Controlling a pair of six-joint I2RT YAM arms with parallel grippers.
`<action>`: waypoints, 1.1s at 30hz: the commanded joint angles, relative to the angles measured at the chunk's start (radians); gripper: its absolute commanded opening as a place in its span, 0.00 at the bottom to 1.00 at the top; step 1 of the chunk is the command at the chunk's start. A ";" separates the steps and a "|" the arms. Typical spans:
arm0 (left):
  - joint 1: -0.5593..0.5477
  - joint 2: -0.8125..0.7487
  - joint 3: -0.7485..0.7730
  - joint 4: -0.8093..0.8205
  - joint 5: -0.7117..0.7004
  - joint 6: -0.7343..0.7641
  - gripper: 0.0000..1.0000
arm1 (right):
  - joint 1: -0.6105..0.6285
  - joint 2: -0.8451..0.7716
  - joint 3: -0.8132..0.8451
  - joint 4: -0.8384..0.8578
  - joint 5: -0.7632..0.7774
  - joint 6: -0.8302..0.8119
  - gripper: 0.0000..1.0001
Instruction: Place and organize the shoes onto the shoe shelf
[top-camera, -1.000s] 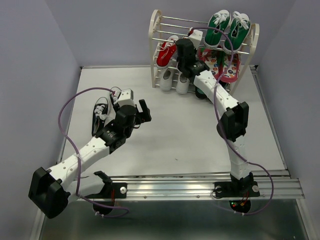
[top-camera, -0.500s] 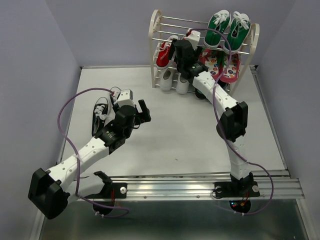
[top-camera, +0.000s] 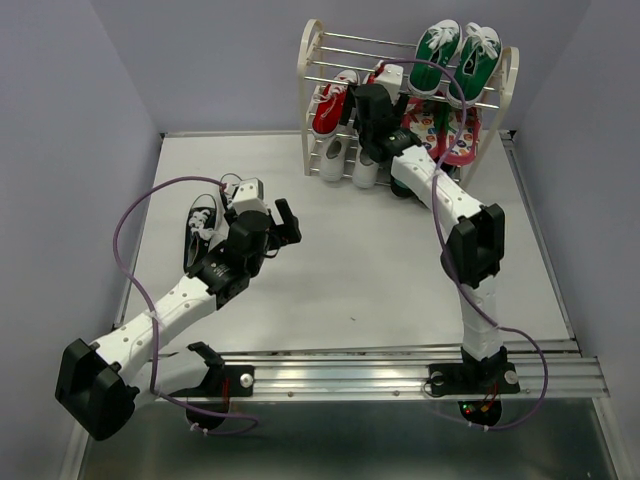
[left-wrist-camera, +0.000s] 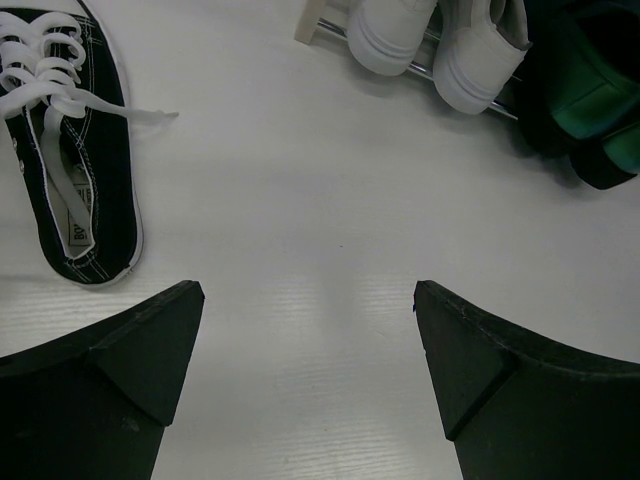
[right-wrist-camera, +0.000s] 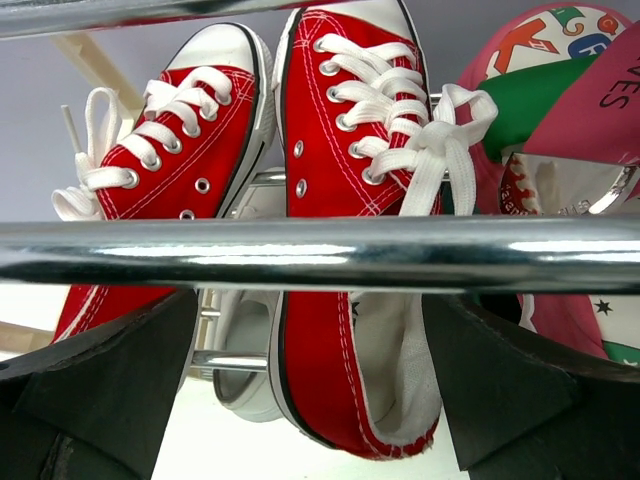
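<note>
Right tool (right-wrist-camera: 308, 300) is spread wide and holds nothing. It sits just in front of the cream-white arched shoe shelf with thin metal rods (top-camera: 312, 90), with 1 chrome rod (right-wrist-camera: 320, 250) crossing its view.

The 2 red lace-up sneakers with white toe caps (right-wrist-camera: 340, 130) are side by side on the shelf's left half, toes up. The heel of 1 hangs below that rod.

Risks:
- Backing out at an upward angle could clip the rod and shift the shelf, which looks light.
- The red laces hang loose near the fingers. A snag would drag a shoe off the shelf.
- The steeply tilted red shoe may slide through the rods if knocked.

Left tool (left-wrist-camera: 307, 290) is also spread and empty, over the white table (top-camera: 350, 260) well in front of the shelf. A black canvas sneaker with white laces (left-wrist-camera: 90, 170) lies off to its side, not between the fingers. 1 lace trails on the table, so a sloppy grab could pinch the lace alone. I see 2 black sneakers.

The 2 all-white sneakers (left-wrist-camera: 400, 30) are at the shelf's foot, left side.

Writing: 1 black sneaker's insole tag starts "BO", the rest is unreadable. The pink patterned shoes (right-wrist-camera: 560, 100) show only letter fragments.
</note>
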 joint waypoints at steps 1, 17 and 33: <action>0.004 -0.028 -0.018 0.028 -0.003 -0.004 0.99 | 0.012 -0.063 -0.021 -0.018 -0.008 -0.049 1.00; 0.007 -0.027 -0.025 0.035 0.006 -0.003 0.99 | 0.049 -0.172 -0.069 -0.018 -0.005 -0.089 1.00; 0.018 -0.019 0.005 -0.042 -0.061 -0.061 0.99 | 0.115 -0.386 -0.405 -0.018 -0.031 -0.005 1.00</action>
